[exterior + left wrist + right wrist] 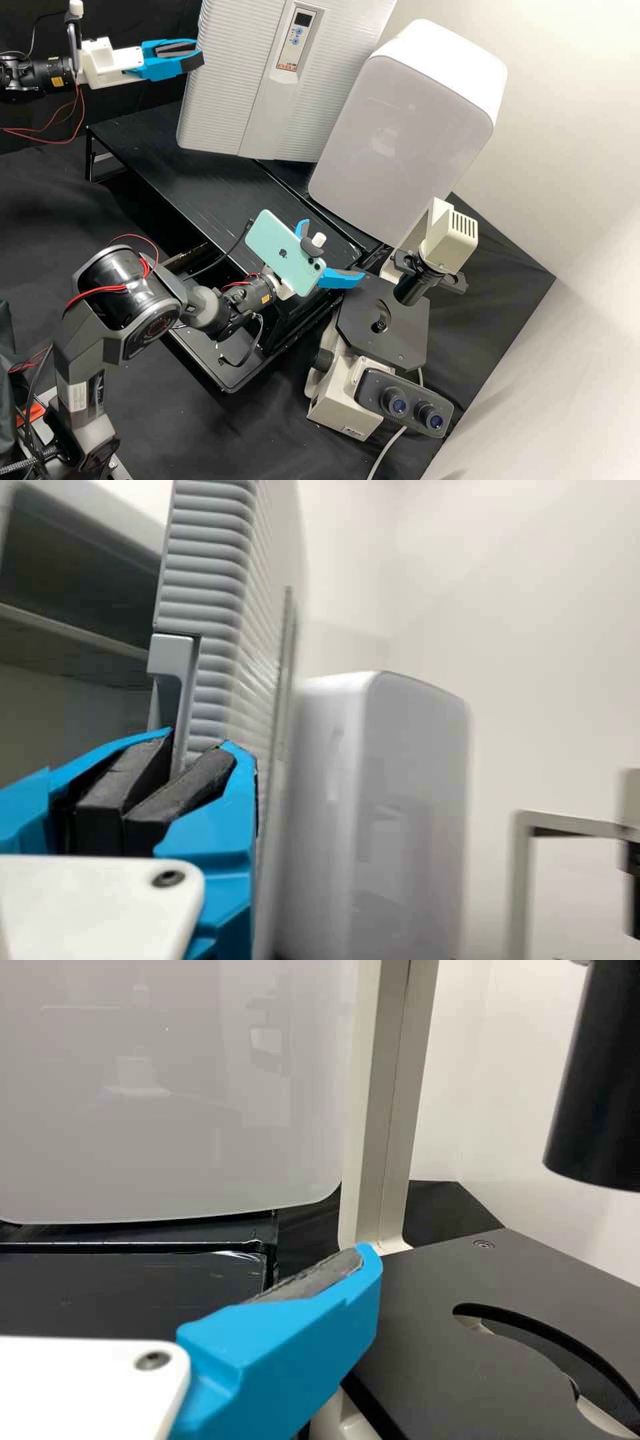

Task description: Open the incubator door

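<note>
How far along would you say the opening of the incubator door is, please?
The incubator door already looks unlatched and ajar, since an interior shelf shows past its edge. In hand: the left end effector is at that edge, fingers close together, though I cannot tell whether they grip it. Probably left: swinging the door wider. The right end effector hangs open near the microscope.
</note>
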You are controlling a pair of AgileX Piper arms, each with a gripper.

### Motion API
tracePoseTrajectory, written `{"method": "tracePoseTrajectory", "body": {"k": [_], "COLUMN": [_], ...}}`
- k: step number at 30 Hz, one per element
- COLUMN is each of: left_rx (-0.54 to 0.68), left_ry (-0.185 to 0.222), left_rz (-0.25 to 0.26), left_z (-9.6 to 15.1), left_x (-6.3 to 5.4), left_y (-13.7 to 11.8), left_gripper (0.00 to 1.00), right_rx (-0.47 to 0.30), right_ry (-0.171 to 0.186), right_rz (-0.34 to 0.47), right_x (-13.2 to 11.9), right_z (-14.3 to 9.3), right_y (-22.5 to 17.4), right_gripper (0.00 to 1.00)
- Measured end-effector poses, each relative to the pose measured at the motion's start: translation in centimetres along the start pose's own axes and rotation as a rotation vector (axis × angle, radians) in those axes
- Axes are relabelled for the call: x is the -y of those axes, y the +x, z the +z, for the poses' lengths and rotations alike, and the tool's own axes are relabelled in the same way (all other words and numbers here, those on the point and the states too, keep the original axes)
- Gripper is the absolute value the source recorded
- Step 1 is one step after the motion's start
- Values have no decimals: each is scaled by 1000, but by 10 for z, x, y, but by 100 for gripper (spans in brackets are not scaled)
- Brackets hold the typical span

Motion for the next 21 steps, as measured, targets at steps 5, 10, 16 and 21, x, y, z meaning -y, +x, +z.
{"method": "tracePoseTrajectory", "body": {"k": [5, 10, 16, 21], "left_rx": [-9, -51, -112, -200], "left_ry": [27, 69, 107, 104], "left_rz": [-45, -106, -97, -136], "left_z": [7, 3, -4, -13], "left_x": [6, 15, 13, 16], "left_y": [-14, -20, -21, -23], "left_gripper": [0, 0, 0, 0], "right_rx": [0, 0, 0, 0], "right_ry": [0, 0, 0, 0], "right_rz": [0, 0, 0, 0], "right_x": [0, 0, 0, 0], "right_z": [0, 0, 0, 0], "right_y": [0, 0, 0, 0], "right_gripper": [100, 100, 100, 100]}}
